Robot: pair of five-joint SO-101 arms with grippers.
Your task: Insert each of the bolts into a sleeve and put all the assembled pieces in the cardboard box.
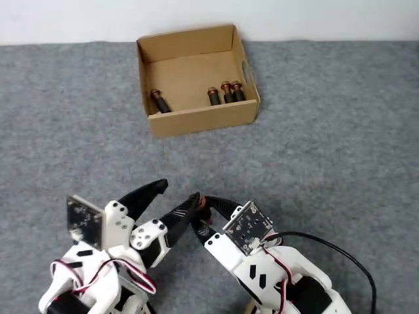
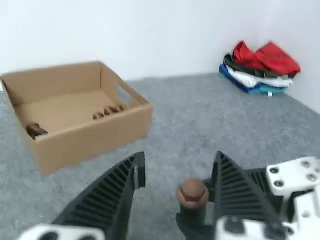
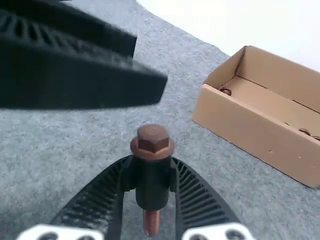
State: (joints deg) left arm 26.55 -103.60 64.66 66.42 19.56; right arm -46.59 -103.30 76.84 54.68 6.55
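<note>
My right gripper [image 3: 151,170] is shut on a black sleeve [image 3: 150,185] with a copper bolt [image 3: 151,142] through it; the bolt's head points up and its thread tip pokes out below. From above, this piece [image 1: 204,205] is low over the carpet at the front centre. My left gripper [image 1: 178,193] is open beside it, one finger [image 3: 75,65] just past the bolt head. Between the open fingers [image 2: 115,192] the bolt head [image 2: 192,192] stands near the right-hand finger. The cardboard box [image 1: 203,121] at the back holds several assembled pieces [image 1: 226,93].
Grey carpet covers the floor between the arms and the box [image 2: 95,137]. A pile of folded red, white and blue cloth [image 2: 260,67] lies against the white wall. A black cable [image 1: 327,247] loops behind the right arm.
</note>
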